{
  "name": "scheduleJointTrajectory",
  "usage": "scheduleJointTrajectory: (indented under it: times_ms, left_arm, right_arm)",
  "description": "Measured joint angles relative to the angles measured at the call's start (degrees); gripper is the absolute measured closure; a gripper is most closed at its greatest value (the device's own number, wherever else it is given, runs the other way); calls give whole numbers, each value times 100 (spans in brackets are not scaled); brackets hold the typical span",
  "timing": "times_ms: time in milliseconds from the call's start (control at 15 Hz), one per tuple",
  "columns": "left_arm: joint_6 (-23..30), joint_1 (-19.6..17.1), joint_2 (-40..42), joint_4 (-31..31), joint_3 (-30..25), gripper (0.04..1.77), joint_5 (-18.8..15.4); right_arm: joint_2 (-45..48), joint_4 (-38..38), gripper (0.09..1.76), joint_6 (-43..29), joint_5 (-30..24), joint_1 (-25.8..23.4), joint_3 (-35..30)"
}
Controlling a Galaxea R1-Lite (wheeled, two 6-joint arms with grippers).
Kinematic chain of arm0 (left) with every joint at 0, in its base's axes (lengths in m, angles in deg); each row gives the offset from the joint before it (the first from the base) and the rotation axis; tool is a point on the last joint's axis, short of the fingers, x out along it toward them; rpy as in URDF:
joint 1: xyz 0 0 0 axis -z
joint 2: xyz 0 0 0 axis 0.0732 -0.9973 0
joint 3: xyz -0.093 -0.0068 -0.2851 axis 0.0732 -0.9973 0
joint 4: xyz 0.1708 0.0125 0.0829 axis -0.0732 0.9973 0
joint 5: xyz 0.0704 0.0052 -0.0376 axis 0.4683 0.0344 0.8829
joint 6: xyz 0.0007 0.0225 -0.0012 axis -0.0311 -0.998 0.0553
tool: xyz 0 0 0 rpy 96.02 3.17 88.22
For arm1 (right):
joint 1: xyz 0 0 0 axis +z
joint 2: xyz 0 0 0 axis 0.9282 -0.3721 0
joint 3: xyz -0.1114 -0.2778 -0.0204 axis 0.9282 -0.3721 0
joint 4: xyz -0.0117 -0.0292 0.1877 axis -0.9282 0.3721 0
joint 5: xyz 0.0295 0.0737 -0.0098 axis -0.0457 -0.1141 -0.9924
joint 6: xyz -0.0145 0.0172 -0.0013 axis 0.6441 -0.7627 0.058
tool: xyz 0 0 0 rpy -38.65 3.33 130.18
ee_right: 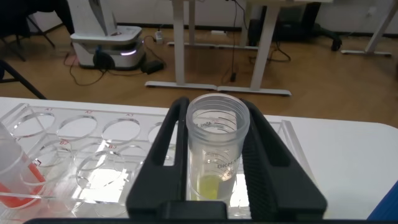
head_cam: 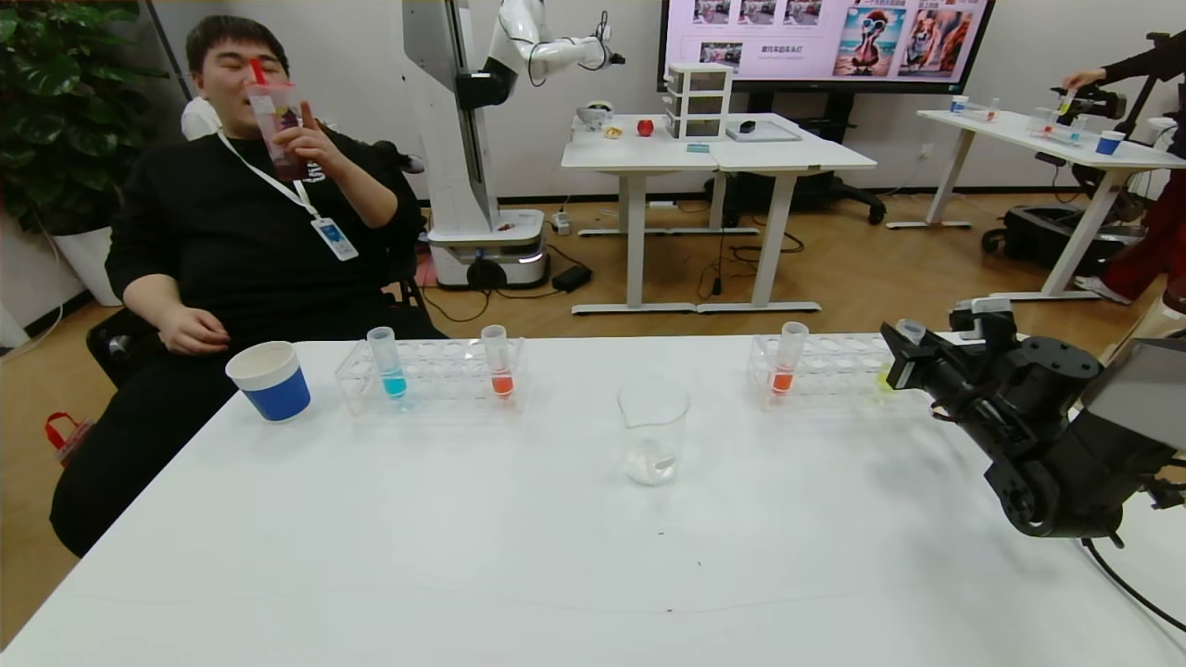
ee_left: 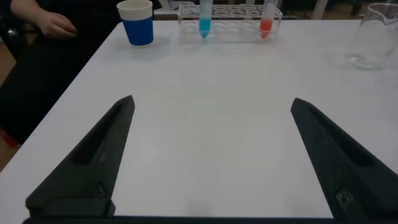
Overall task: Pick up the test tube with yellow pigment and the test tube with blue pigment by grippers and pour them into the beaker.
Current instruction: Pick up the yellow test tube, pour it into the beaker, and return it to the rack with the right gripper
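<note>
The test tube with yellow pigment (ee_right: 217,155) stands at the right end of the right clear rack (head_cam: 825,371), and its rim shows in the head view (head_cam: 911,330). My right gripper (ee_right: 216,118) is shut on it, one black finger on each side; it also shows in the head view (head_cam: 901,363). The test tube with blue pigment (head_cam: 387,363) stands in the left clear rack (head_cam: 435,375), also seen in the left wrist view (ee_left: 204,18). The beaker (head_cam: 653,431) stands between the racks, nearer me. My left gripper (ee_left: 212,102) is open and empty over bare table, well short of the left rack.
An orange-red tube (head_cam: 498,361) stands in the left rack and another (head_cam: 788,357) in the right rack. A white paper cup with a blue sleeve (head_cam: 271,380) stands left of the left rack. A seated person (head_cam: 241,213) is behind the table's far left edge.
</note>
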Motion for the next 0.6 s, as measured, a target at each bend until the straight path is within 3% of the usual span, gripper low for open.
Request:
scheduleJointTrajectory:
  times_ms: [600]
  left_arm:
    - [0,-2,0,0,0,6,0]
  right_arm:
    - [185,9,134,9,2,1,85]
